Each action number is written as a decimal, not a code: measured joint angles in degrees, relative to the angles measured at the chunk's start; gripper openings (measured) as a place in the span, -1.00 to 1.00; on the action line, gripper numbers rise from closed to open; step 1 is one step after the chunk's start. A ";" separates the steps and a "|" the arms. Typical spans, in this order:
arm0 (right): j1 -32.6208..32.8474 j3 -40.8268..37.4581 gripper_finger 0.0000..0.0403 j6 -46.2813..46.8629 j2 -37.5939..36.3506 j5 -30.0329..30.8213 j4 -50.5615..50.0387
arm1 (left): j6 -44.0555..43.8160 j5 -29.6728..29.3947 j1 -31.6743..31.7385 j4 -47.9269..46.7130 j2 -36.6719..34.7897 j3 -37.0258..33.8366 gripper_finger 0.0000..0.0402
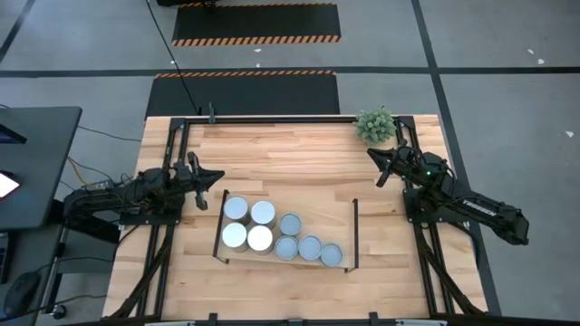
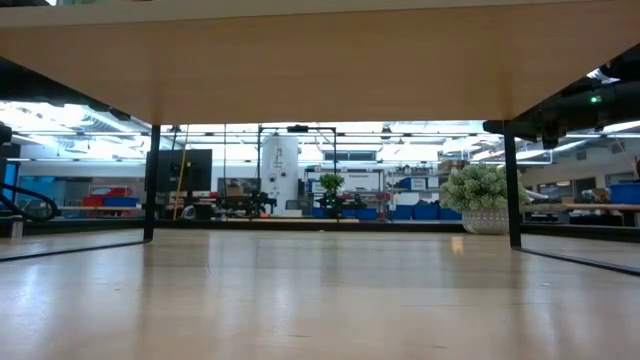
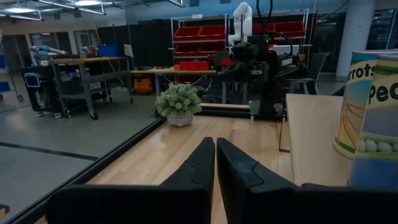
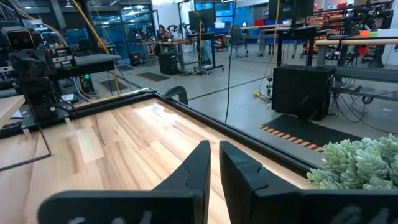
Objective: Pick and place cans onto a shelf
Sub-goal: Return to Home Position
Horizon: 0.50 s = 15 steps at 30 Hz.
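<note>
Fingers (image 3: 199, 165) of the left gripper (image 1: 216, 175) are pressed together, empty, at 10 o'clock of the shelf (image 1: 331, 222). Right gripper (image 1: 373, 157) fingers (image 4: 196, 165) are slightly apart, at 2 o'clock of the shelf, near the potted plant (image 1: 376, 124). High view only: four pale cans (image 1: 261, 238) stand in a square on the light-wood, black-railed shelf at the counter's (image 1: 290, 163) 6 o'clock, with bluish-grey cans (image 1: 310, 247) at their 3 o'clock. Low view shows the shelf's underside. Left wrist view alone reveals a carrot label (image 3: 373, 112) on one can and a pea label on another.
</note>
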 joint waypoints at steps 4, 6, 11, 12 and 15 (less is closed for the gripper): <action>0.00 0.00 -0.79 0.00 0.00 0.00 0.00 | 0.00 0.00 0.00 0.07 0.00 0.00 -0.89; 0.00 0.00 -0.79 0.00 0.00 0.00 0.00 | 0.00 0.00 0.00 0.07 0.00 0.00 -0.90; 0.00 0.00 -0.79 0.00 0.00 0.00 0.00 | 0.00 0.00 0.00 0.07 0.00 0.00 -0.90; 0.00 0.00 -0.79 0.00 0.00 0.01 0.00 | 0.00 0.00 0.00 0.07 0.00 0.00 -0.89; 0.00 0.00 -0.79 0.00 0.00 0.02 0.00 | 0.00 0.00 0.00 0.07 -0.01 0.00 -0.88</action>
